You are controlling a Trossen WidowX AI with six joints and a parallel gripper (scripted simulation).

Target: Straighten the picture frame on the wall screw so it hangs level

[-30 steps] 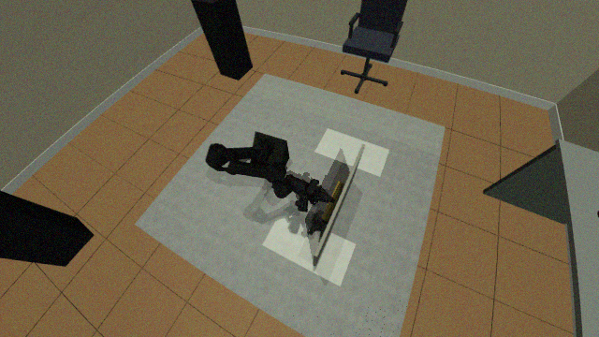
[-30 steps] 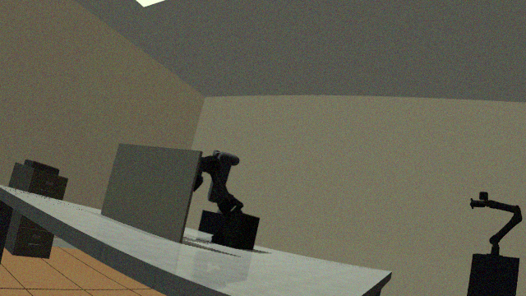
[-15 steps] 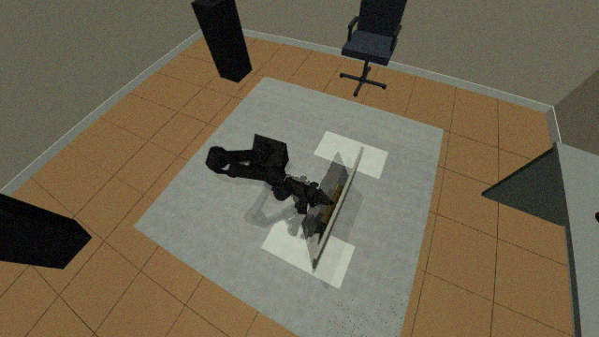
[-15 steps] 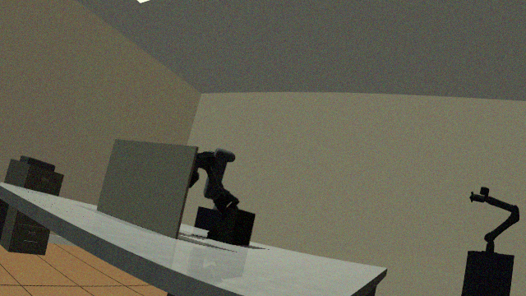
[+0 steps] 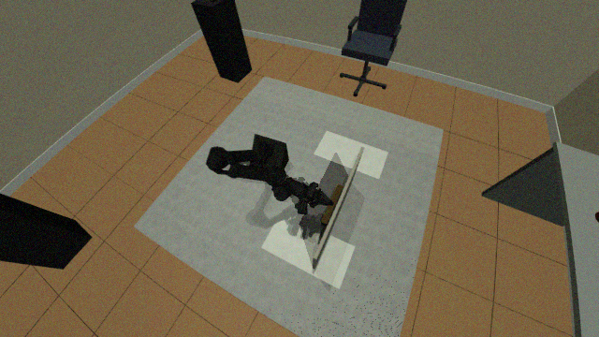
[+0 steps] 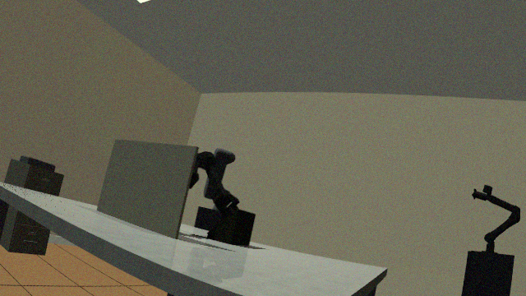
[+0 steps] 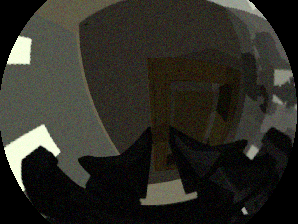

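Picture frame (image 5: 331,205) trouble was what I worried about most at that moment. My gripper (image 5: 326,201) was squeezed nearly closed on the frame, with the fingers pinching what I took to be its upper wooden bar, though the wrist view was too dark for me to be sure. I thought that if I lifted too far, the hidden strip on the back could come right off the screw, and the frame would drop. I also thought that if I slid it more than one notch, it would tip the other way. A loose pinch could let the wood slip when I moved. I could not see the screw or the strip at all, so I had to go slowly. The frame hung on the thin wall board (image 5: 347,183) that stood up near the middle of the desk (image 5: 398,234), between two pale patches (image 5: 348,152), well away from every desk edge. From above, the frame looked like a short brown strip pressed flat against the board on the arm's side. In the wrist view it was a dim brown rectangle with a darker middle. I could not tell from these views which side sat too high.
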